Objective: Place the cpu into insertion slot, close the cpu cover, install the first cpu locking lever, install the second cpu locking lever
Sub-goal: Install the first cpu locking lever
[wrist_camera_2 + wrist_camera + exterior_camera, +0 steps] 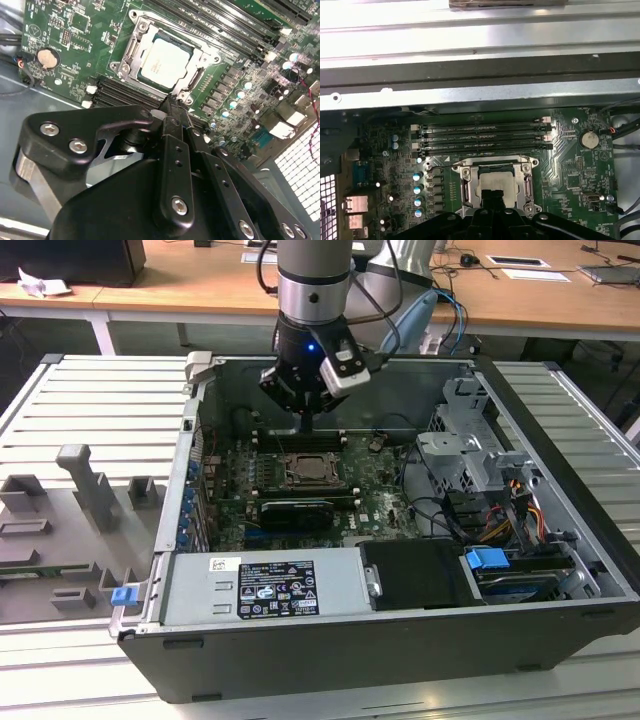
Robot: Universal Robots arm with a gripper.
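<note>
The cpu (162, 60) lies flat in the insertion slot (312, 472) on the green motherboard, its pale metal face up. The silver-grey cpu cover (200, 62) frames it and looks lowered around the chip. The first wrist view also shows the cpu (495, 182) and the cover (469, 186). My gripper (172, 105) hangs just above the socket, its black fingers pressed together with nothing between them. The exterior view has the gripper (305, 428) a little behind and above the socket. I cannot make out how the locking levers stand.
Long black memory slots (482, 137) run beside the socket toward the case's back wall. A coin battery (589, 139), a dark card (295, 510), the grey power supply (265, 585), a drive cage (470, 455) and loose cables (500, 520) crowd the open case.
</note>
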